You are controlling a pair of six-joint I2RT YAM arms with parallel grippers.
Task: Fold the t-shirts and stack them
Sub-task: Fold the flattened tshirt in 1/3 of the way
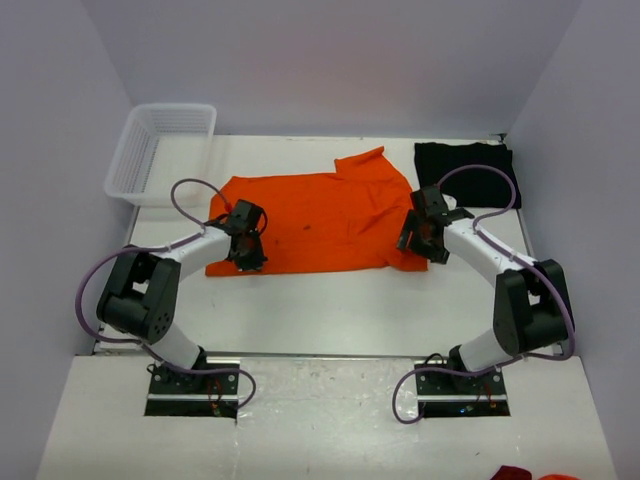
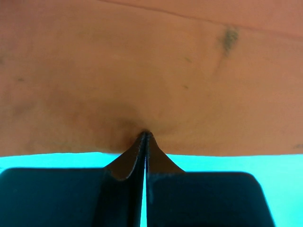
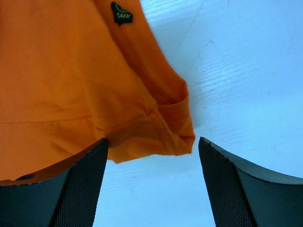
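The left gripper (image 2: 144, 138) is closed, its two fingers pressed together on a pinch of the orange t-shirt (image 2: 151, 71), and the cloth puckers where the tips meet. From above, this gripper (image 1: 246, 252) sits on the shirt's near left corner.

The right gripper (image 3: 153, 142) stands with its jaws wide apart and nothing held. Its mesh-textured fingers (image 3: 85, 189) frame the shirt's near right corner, where a hemmed edge is folded over. A small dark label (image 3: 121, 13) shows on the cloth further in. From above, this gripper (image 1: 420, 238) hangs over that same right end.

The orange t-shirt (image 1: 320, 220) lies spread flat across the white table (image 1: 330, 310), one flap sticking out at its far right. The black t-shirt (image 1: 465, 172) lies folded just beyond that far right corner. A white mesh basket (image 1: 128, 165) stands off the orange shirt's far left.
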